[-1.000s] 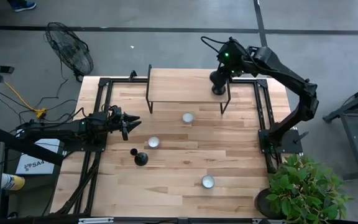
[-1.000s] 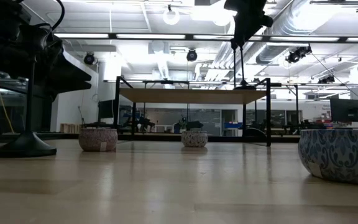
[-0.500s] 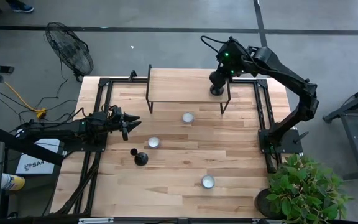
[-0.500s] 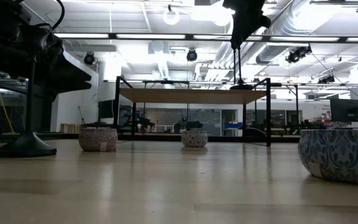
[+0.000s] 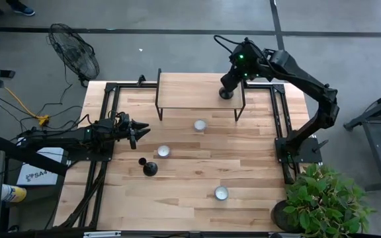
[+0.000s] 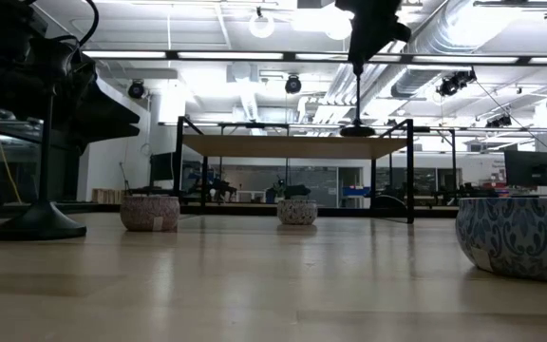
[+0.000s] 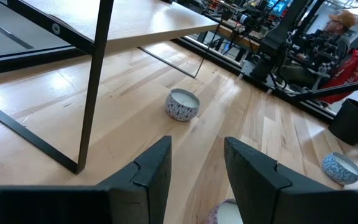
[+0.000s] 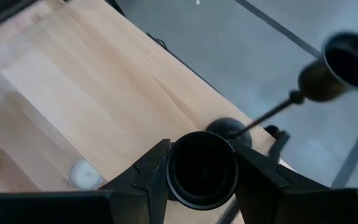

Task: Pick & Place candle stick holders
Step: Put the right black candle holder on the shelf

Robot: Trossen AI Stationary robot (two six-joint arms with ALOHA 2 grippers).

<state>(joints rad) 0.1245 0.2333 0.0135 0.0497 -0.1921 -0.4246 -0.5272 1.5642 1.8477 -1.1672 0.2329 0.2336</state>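
Seen from overhead, a wooden table (image 5: 190, 178) is carrying a low raised shelf (image 5: 190, 89) along its far edge.

At the left side, the left gripper (image 5: 139, 131) is hovering low over the table, well apart from the shelf, its fingers standing parted with nothing between them; this arm appears to be waiting. Just beside it, toward the front of the table, one candle stick holder (image 5: 149, 168) is standing on the table top, not yet moved. Three small patterned bowls are sitting on the table: one near the left gripper (image 5: 163, 151), one beneath the shelf's front edge (image 5: 200, 125) and one near the front (image 5: 221, 193).

At the right, the right gripper (image 5: 233, 75) is reaching over the shelf's right end, its fingers clamping the cup top of a second candle stick holder (image 8: 202, 167), whose base is hanging just above or touching the shelf surface; which, the pictures are not settling. In the right wrist view, a third candle stick holder (image 8: 340, 67) is standing on the shelf just beside it, apparently already placed.

So, as a judgement: one holder looks placed, one is being set down, and one is left on the table.
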